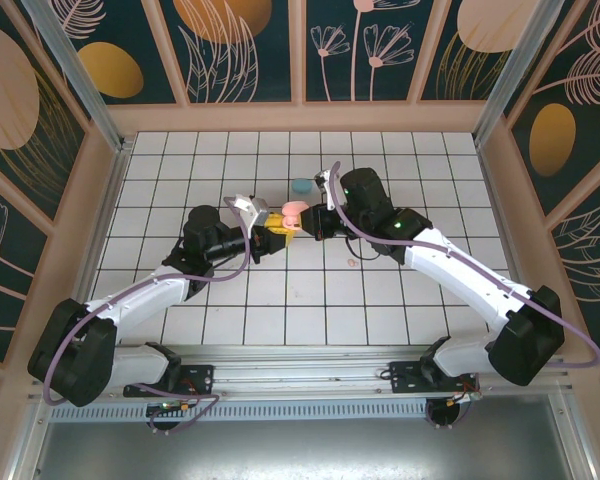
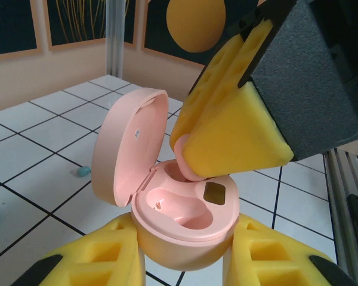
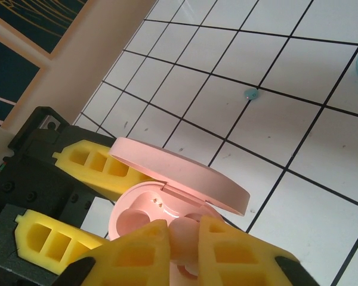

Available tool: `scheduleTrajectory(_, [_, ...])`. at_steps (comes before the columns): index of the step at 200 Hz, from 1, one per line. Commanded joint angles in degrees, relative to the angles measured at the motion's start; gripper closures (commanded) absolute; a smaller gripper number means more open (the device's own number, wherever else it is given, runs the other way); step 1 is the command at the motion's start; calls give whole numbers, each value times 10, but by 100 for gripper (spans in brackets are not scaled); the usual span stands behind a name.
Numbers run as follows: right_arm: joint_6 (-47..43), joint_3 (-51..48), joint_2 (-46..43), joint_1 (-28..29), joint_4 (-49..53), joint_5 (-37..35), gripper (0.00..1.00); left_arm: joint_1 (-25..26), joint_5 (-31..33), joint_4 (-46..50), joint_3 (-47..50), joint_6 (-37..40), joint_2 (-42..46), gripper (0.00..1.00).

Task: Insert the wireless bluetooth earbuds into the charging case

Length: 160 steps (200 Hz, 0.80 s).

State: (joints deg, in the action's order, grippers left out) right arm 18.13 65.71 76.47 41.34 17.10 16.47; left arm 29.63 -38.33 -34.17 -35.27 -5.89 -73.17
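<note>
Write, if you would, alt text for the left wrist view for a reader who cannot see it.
An open pink charging case sits clamped in the left tool, lid tipped back, while the right tool holds a pale pink earbud at one of its wells. A teal earbud lies on the tiled table at left.

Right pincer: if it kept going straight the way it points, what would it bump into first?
Most likely the open pink case held by the left pincer. The right pincer points into it, and the pink earbud between its fingers would touch a socket first; depth is unclear.
</note>
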Motion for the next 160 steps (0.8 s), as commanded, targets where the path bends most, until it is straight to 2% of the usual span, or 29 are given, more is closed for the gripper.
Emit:
scheduleTrajectory(1, [-6,19,8,1,44,-24,84,-1,-6,-54,-17,-9,5,87])
scheduleTrajectory(97, [7,42,0,2,63,-50,75,-1,-6,-67,-10,-16,2,87])
scheduleTrajectory(160, [18,47,-3,2,60,-55,74,-1,-7,-68,-6,-17,7,87])
